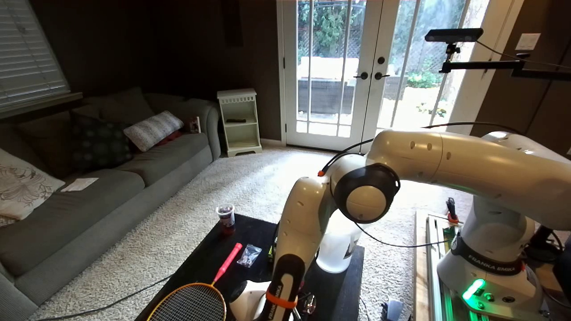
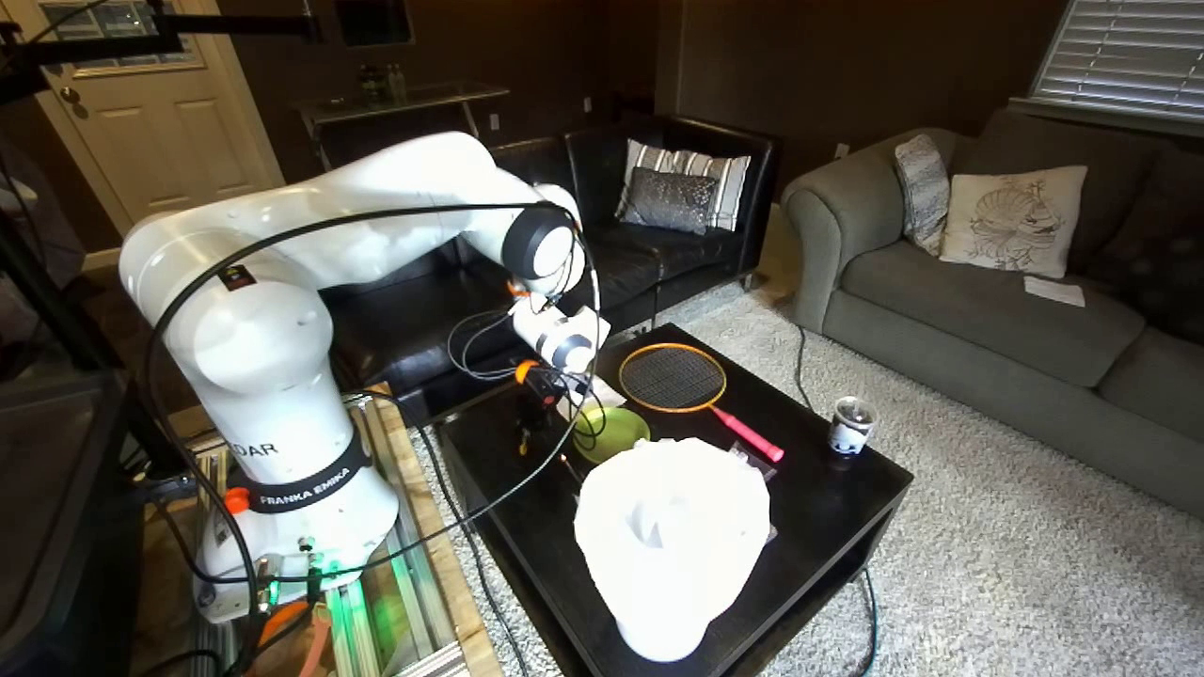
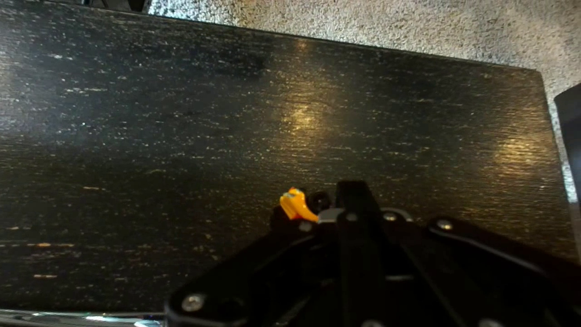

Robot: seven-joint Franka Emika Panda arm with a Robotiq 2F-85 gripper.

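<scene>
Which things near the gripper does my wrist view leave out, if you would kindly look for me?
Observer: A green bowl stands on the black table; in an exterior view it appears beside the yellow piece that you see.
Operator: Thank you; is anything tall on the table too?
Observer: Yes, a white container stands there.
Operator: And what lies flat, please?
Observer: An orange-rimmed racket, seen in both exterior views.
</scene>
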